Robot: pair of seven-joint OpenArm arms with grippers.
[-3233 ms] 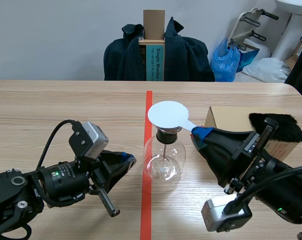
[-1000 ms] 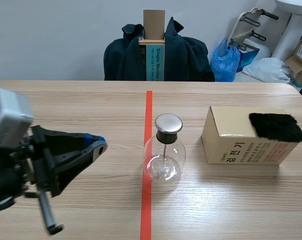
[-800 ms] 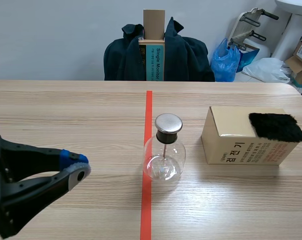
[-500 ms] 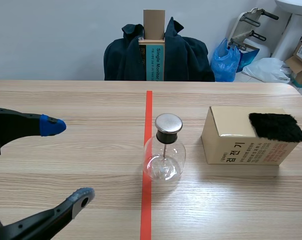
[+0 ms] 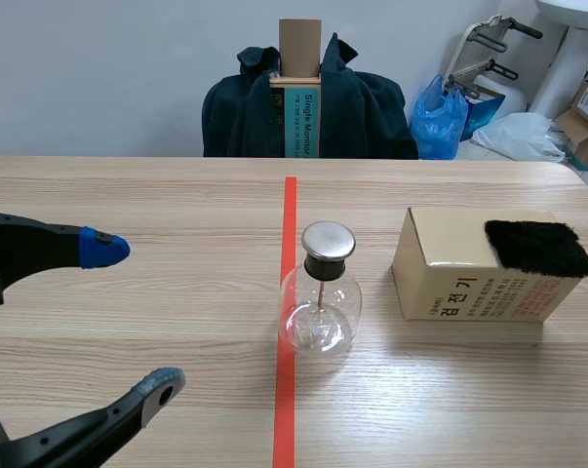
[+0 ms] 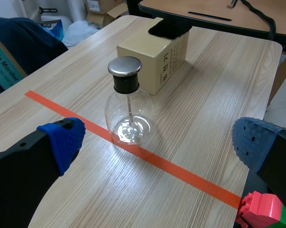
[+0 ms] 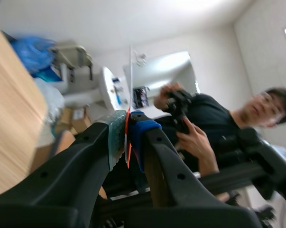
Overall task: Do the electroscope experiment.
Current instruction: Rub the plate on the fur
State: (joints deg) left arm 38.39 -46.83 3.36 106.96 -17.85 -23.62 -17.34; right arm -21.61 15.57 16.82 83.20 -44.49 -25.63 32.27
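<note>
The electroscope, a clear glass flask (image 5: 319,310) with a round metal cap (image 5: 329,239) and a thin rod inside, stands on the red tape line. In the left wrist view the flask (image 6: 130,114) is ahead of my left gripper (image 6: 157,138), which is open and empty. In the scene view the left gripper (image 5: 131,314) is well to the flask's left. My right gripper (image 7: 125,135) is out of the scene view. It is raised off the table and shut on a thin white disc paddle (image 7: 131,71), seen edge-on between its pads.
A cardboard box (image 5: 459,268) with a black fur patch (image 5: 537,246) on top lies right of the flask; the box (image 6: 154,57) also shows ahead of the left gripper. A chair with a dark jacket (image 5: 308,102) stands behind the table. A person (image 7: 204,123) shows beyond the right gripper.
The left gripper has opened wide and drawn back to the left. Earlier the right arm held the white disc over the flask's cap; arm and disc have since left the scene view.
</note>
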